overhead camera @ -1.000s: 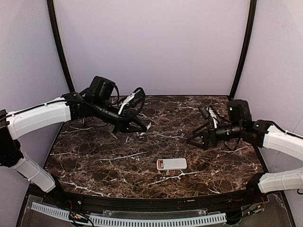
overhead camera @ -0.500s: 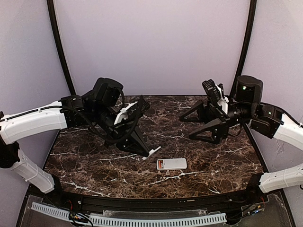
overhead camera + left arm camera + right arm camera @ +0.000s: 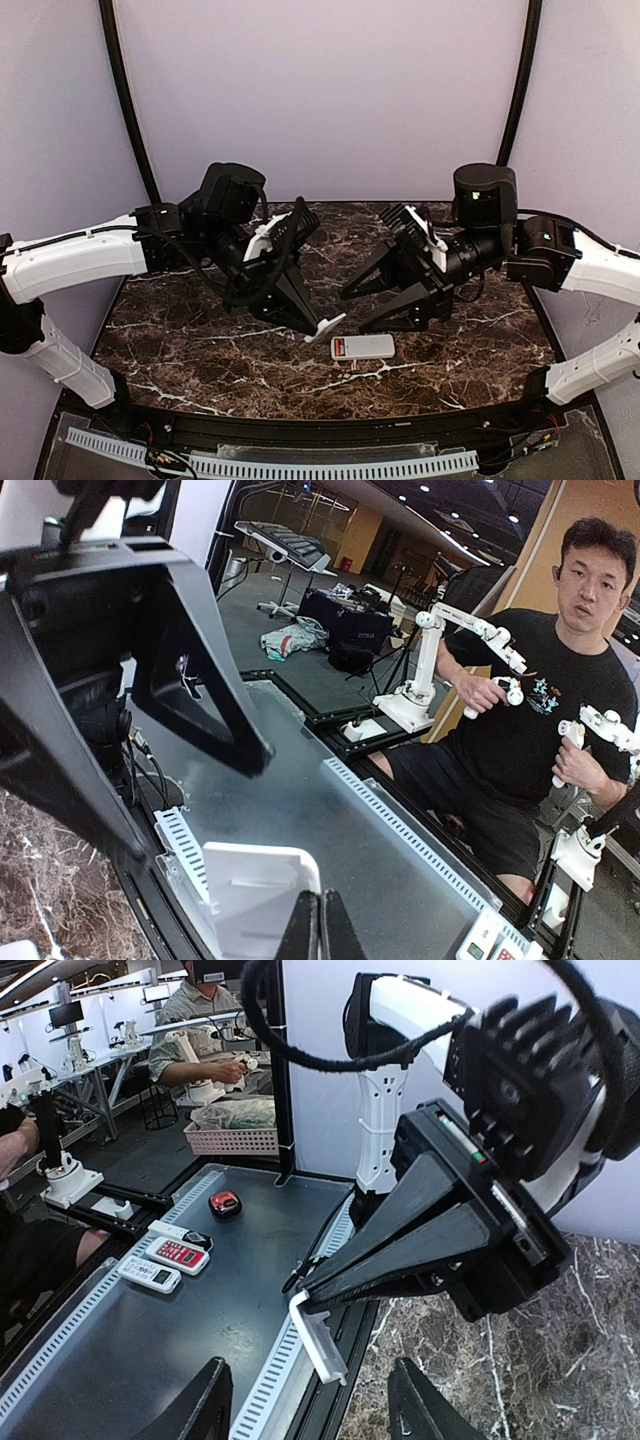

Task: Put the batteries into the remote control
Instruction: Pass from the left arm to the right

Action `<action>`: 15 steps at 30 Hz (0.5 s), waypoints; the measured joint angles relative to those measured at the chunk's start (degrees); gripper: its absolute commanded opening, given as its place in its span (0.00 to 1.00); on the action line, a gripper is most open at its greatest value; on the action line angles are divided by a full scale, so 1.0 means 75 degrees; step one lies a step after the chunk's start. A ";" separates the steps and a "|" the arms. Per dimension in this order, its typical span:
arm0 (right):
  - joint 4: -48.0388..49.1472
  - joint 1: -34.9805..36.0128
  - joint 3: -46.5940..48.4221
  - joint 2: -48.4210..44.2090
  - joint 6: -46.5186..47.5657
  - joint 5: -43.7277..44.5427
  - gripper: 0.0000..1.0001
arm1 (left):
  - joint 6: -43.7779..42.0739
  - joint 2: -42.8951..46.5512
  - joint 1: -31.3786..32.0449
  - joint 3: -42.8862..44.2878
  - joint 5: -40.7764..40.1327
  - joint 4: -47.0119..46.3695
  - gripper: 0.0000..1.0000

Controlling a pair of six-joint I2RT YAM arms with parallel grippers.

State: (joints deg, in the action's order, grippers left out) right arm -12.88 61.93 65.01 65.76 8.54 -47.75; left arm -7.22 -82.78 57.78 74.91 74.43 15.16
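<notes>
Looking down from above, we see the remote control point(image 3: 365, 347) lying flat on the marble table point(image 3: 200, 340), toward 6 o'clock from its middle, with an orange-red patch at its 9 o'clock end. Our left gripper point(image 3: 330, 324) hovers just beside it at 10 o'clock, jaws pressed together on a small white cover. Our right gripper point(image 3: 353, 312) hangs at 12 o'clock, fingers spread, empty.

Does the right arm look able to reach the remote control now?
Probably yes: the right gripper hangs open just behind the remote control, nothing lying between; the left gripper beside it could crowd it.
</notes>
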 measured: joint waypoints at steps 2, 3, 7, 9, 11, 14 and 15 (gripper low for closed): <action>-0.0032 0.0134 0.0000 0.0169 0.0090 0.0082 0.49 | 0.0058 0.0000 0.0012 0.0000 0.0035 -0.0119 0.01; -0.0050 0.0187 0.0000 0.0230 0.0128 0.0122 0.49 | 0.0085 -0.0003 0.0015 0.0000 0.0050 -0.0187 0.00; -0.0073 0.0382 0.0017 0.0373 0.0265 0.0195 0.43 | 0.0277 -0.0003 0.0035 -0.0006 0.0122 -0.0495 0.00; -0.0079 0.0455 0.0082 0.0425 0.0318 0.0195 0.39 | 0.0449 -0.0003 0.0035 -0.0050 0.0184 -0.0775 0.00; -0.0061 0.0504 0.0169 0.0484 0.0373 0.0184 0.35 | 0.0659 -0.0003 0.0035 -0.0154 0.0236 -0.1119 0.00; -0.0058 0.0557 0.0259 0.0539 0.0420 0.0152 0.29 | 0.1040 -0.0003 0.0035 -0.0335 0.0297 -0.1623 0.00; -0.0058 0.0565 0.0271 0.0551 0.0437 0.0137 0.25 | 0.1139 -0.0003 0.0035 -0.0373 0.0329 -0.1760 0.00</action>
State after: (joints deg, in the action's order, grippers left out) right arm -13.32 66.17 67.05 69.89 11.81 -46.72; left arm 1.32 -82.81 58.04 72.12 76.90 1.96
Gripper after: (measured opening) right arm 0.325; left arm 0.009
